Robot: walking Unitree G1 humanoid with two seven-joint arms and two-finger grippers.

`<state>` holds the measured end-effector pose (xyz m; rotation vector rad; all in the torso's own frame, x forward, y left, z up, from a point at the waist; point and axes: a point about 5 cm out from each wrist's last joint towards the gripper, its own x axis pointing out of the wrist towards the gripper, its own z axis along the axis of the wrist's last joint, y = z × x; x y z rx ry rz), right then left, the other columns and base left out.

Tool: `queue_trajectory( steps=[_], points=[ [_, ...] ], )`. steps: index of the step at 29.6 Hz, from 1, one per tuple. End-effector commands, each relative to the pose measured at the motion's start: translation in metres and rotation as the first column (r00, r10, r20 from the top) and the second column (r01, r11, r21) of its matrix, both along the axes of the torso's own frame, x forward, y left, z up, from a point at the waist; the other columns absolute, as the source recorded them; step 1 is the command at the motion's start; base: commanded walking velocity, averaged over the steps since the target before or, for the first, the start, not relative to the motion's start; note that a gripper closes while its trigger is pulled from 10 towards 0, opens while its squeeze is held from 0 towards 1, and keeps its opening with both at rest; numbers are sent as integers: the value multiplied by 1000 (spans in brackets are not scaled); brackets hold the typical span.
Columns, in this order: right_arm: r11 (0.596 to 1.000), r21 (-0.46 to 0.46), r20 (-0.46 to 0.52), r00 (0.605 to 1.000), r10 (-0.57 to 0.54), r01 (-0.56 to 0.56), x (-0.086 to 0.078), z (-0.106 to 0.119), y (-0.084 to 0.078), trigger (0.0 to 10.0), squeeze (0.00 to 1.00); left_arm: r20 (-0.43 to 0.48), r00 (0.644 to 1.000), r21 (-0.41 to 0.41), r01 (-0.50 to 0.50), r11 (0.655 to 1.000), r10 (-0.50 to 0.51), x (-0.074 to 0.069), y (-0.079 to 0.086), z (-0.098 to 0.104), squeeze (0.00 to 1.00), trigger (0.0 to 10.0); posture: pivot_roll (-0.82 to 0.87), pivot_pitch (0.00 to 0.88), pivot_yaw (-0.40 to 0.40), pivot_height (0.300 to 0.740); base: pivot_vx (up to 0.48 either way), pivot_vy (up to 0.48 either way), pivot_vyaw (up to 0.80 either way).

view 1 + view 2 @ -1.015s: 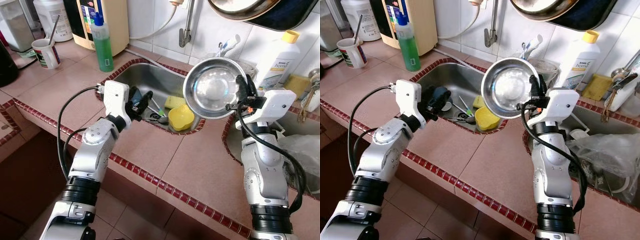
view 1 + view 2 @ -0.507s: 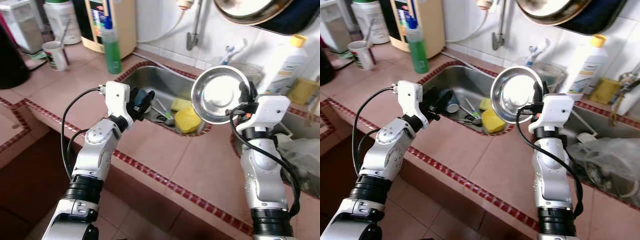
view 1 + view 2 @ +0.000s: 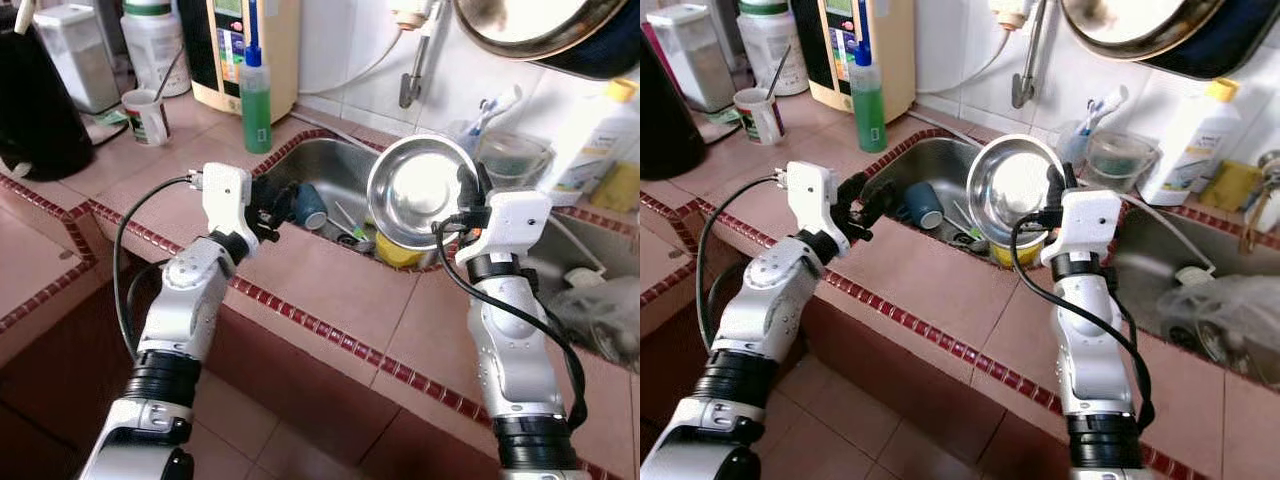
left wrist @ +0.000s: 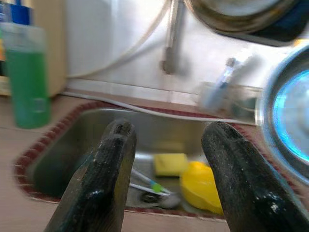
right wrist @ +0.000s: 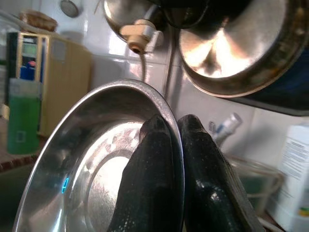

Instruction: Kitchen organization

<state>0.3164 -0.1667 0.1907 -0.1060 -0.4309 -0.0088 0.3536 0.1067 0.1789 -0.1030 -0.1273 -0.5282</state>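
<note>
Steel bowl (image 3: 420, 203) on edge, mouth facing the camera, over the sink (image 3: 330, 175); right gripper (image 5: 175, 145) jaws clamp its 3 o'clock rim. Left gripper (image 4: 166, 159) jaws spread, empty, at the sink's 9 o'clock. Brown-tiled worktop (image 3: 340, 290), white-tiled wall.

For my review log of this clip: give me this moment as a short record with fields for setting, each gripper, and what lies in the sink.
setting: tiled kitchen counter with a steel sink
right gripper: fingers pinch the rim of a steel bowl, held up on edge over the sink
left gripper: open, holding nothing, at the sink's near edge
in sink: blue cup, yellow sponge, yellow bowl, utensils
beside sink: green soap bottle
</note>
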Motion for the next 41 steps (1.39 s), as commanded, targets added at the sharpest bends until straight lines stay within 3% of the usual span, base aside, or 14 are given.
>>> queue_trajectory(
  steps=[1,15,22,41],
  points=[
    [1000,4,14,1000,7,-7,1,3,4,10000,0,19,1000,18,-16,1000,16,2,7,5,0,10000,88,0,-32,740,0,368,-650],
    [1000,-3,4,1000,-10,10,2,3,2,10000,0,23,1000,36,-9,999,8,1,7,5,0,10000,86,11,-28,740,0,328,-798],
    [1000,14,10,1000,-23,23,1,3,-1,10000,0,30,1000,57,-9,998,7,1,7,5,0,10000,84,16,-27,740,0,0,-772],
    [1000,9,10,1000,-19,18,3,3,1,10000,0,41,999,68,17,998,-20,-1,6,6,0,10000,87,15,-25,740,13,0,0]
  ],
)
